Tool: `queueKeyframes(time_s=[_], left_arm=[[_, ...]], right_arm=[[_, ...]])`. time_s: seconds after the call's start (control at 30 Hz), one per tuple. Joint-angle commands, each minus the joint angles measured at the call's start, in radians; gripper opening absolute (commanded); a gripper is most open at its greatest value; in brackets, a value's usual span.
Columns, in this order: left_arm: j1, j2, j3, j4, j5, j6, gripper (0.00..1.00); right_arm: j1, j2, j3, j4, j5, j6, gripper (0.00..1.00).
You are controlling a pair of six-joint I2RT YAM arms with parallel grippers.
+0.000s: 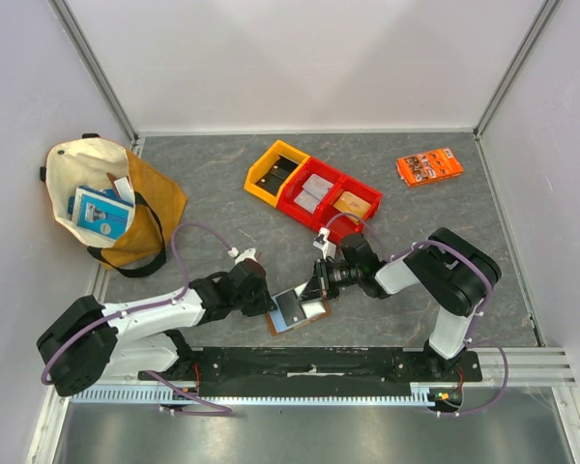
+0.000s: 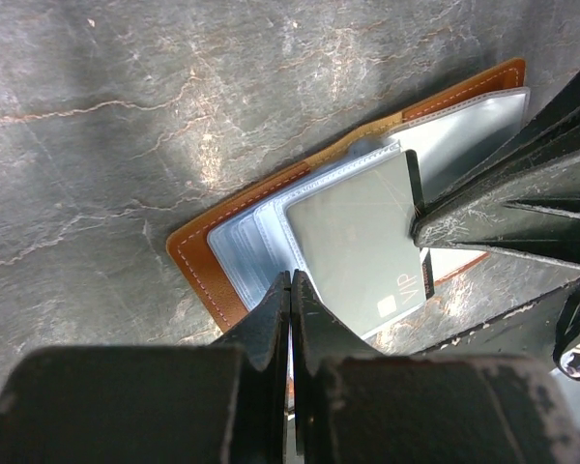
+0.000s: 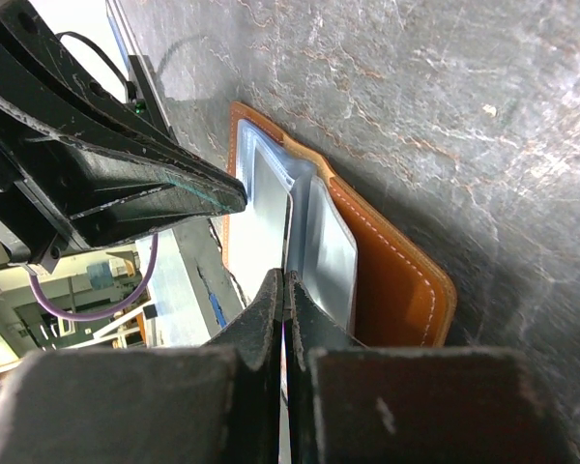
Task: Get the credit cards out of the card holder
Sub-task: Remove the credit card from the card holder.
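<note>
The brown leather card holder lies open on the table between my two arms, its pale blue-grey sleeves up. A grey-white credit card marked VIP lies in the middle of the open holder. My left gripper is shut at the left part of the holder's sleeves. My right gripper is shut on the edge of the grey card; its fingers come in from the right in the left wrist view. The holder's leather cover shows beside them. Other cards are hidden in the sleeves.
A cream and mustard tote bag with blue packets lies at the far left. A yellow bin and two red bins sit behind the holder. An orange printed packet lies far right. Walls close the left, right and back.
</note>
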Motion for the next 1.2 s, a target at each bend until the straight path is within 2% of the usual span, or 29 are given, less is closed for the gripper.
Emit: queueKeyframes(time_s=[0.0,0.17,0.27,0.33,0.5,0.9,1.17], left_arm=[[-0.004,-0.038,-0.027,-0.041,0.003,0.016,0.04],[-0.003,-0.11,-0.02,0.074,0.043,0.022,0.2],[-0.003,-0.082,-0.001,0.113,0.045,0.037,0.21],[-0.003,-0.049,0.017,0.121,0.045,0.045,0.18],[-0.004,0.04,0.034,0.101,0.045,0.043,0.02],[-0.003,0.007,-0.038,0.059,0.033,-0.01,0.02],[-0.003,-0.013,-0.06,0.052,0.033,-0.021,0.02]], right_arm=[[-0.006,0.001,0.0,-0.023,-0.003,-0.034,0.0],[-0.005,0.014,0.004,-0.02,0.001,-0.028,0.0],[-0.002,0.02,0.003,-0.008,-0.002,-0.021,0.0],[0.0,0.02,0.004,-0.006,0.0,-0.017,0.0],[-0.002,0.017,0.0,0.005,-0.002,-0.011,0.04],[-0.011,0.027,-0.028,0.077,-0.025,0.036,0.13],[-0.015,0.024,-0.033,0.098,-0.034,0.05,0.12]])
